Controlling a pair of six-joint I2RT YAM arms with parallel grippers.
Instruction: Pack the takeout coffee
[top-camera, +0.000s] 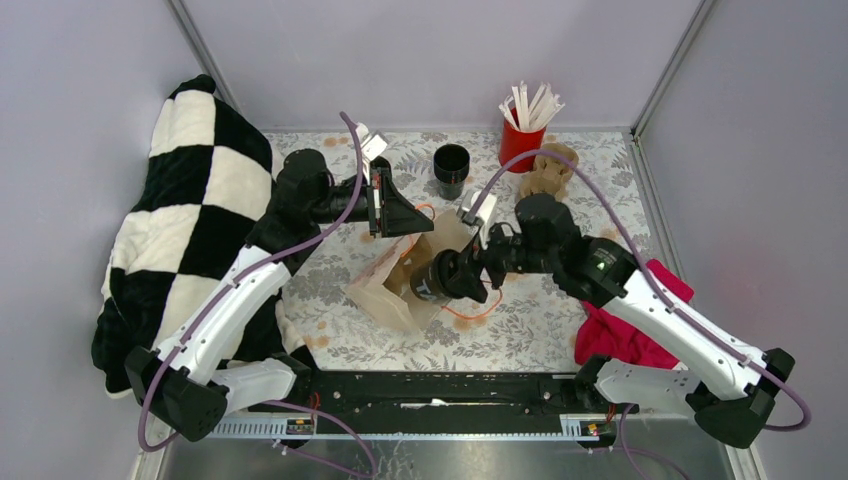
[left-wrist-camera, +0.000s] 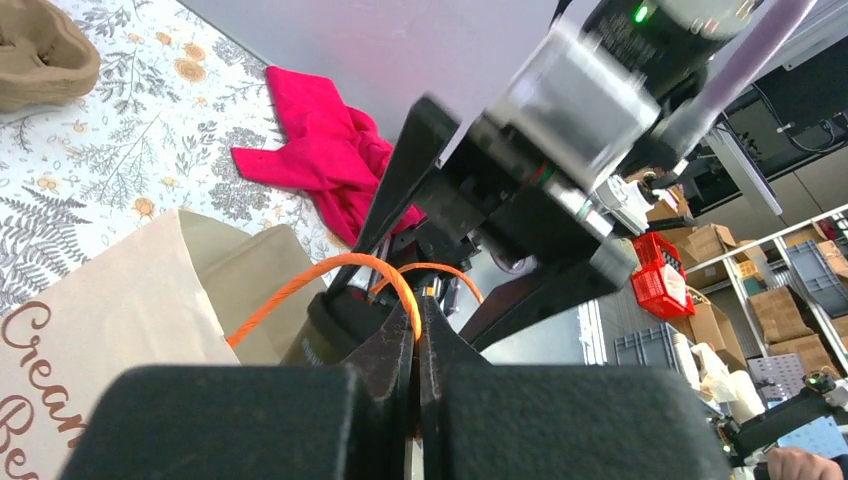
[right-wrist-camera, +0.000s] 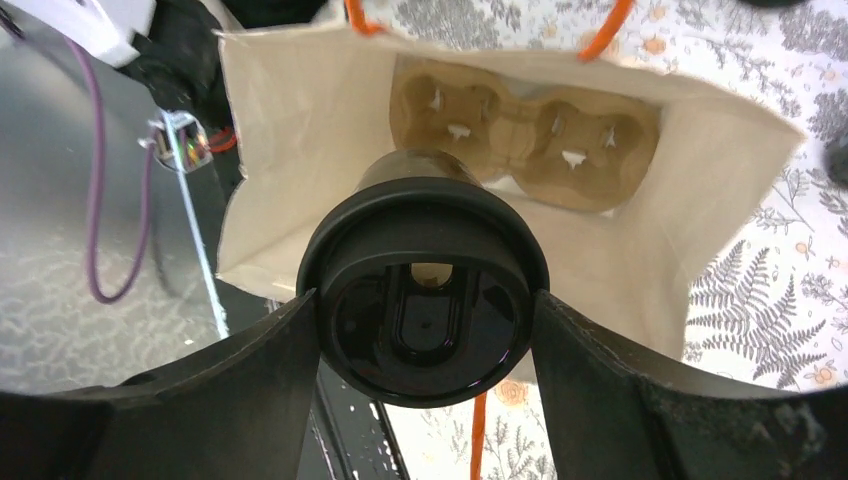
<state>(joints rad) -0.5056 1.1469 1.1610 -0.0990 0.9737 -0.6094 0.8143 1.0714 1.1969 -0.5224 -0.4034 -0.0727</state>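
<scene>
Our right gripper (right-wrist-camera: 424, 300) is clamped around the takeout coffee (top-camera: 435, 280), with one finger on each side of its round black lid. The cup lies sideways in the grip. Its lid points toward the wrist and its bottom points toward the paper bag (top-camera: 385, 292). The cup is right at the open mouth of the bag, and we cannot tell if its bottom has crossed the edge. Deep inside the bag we see a brown cup carrier (right-wrist-camera: 525, 130) lying against the bag's bottom.

Our left gripper (left-wrist-camera: 415, 320) is squeezed tight on an orange handle (left-wrist-camera: 340, 258) of the bag. The bag leans over on the flowery table (top-camera: 530, 335), with its mouth facing the right arm.

Farther back stands another black cup (top-camera: 451, 170) with no lid. Near it is a red cup (top-camera: 518, 145) full of white sticks (top-camera: 530, 103). Just beside that is a second brown carrier (top-camera: 548, 172). A red cloth (top-camera: 600, 338) lies partly under the right arm. A black and white checked blanket (top-camera: 190, 190) is heaped on the left side.
</scene>
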